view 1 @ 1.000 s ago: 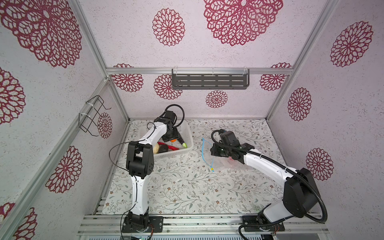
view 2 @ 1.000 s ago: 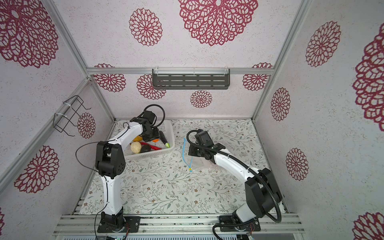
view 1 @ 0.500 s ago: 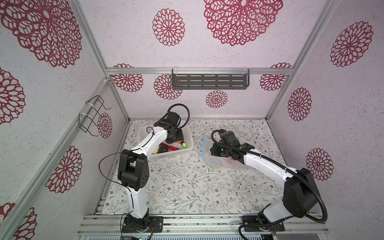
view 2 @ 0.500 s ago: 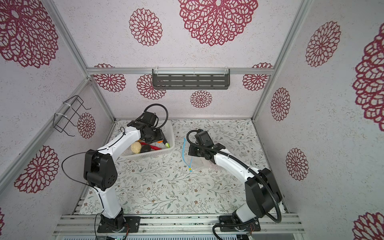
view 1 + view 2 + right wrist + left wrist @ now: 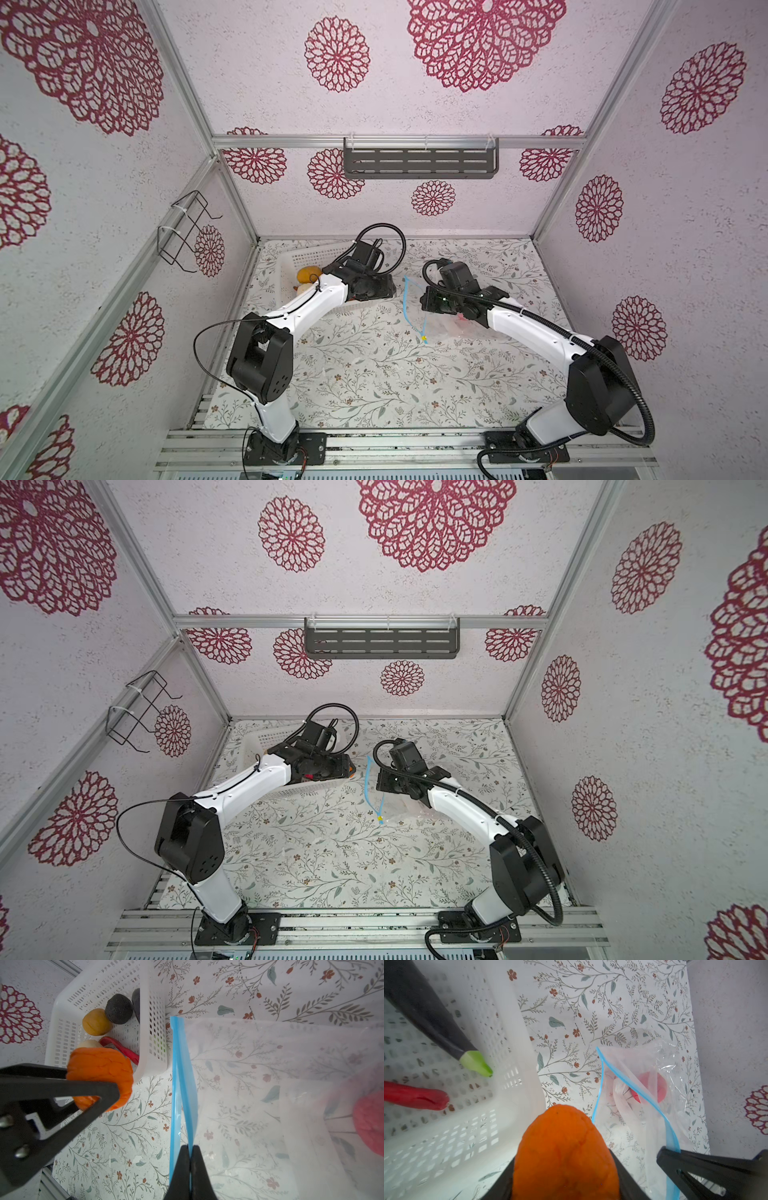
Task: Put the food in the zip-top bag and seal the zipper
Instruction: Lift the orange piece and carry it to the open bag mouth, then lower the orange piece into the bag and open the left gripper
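Your right gripper (image 5: 190, 1151) pinches the zipper (image 5: 184, 1076), propping the zip-top bag (image 5: 259, 1084) open for the orange piece (image 5: 562, 1130) clasped in your left gripper (image 5: 561, 1157).

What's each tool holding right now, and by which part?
Left tool grips the orange piece across its sides. Right tool pinches the zip-top bag by one lip of its blue zipper strip.

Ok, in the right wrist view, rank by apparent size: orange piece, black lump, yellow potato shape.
1. orange piece: looks largest, but it is nearest the camera.
2. black lump and yellow potato shape: look alike, unranked.
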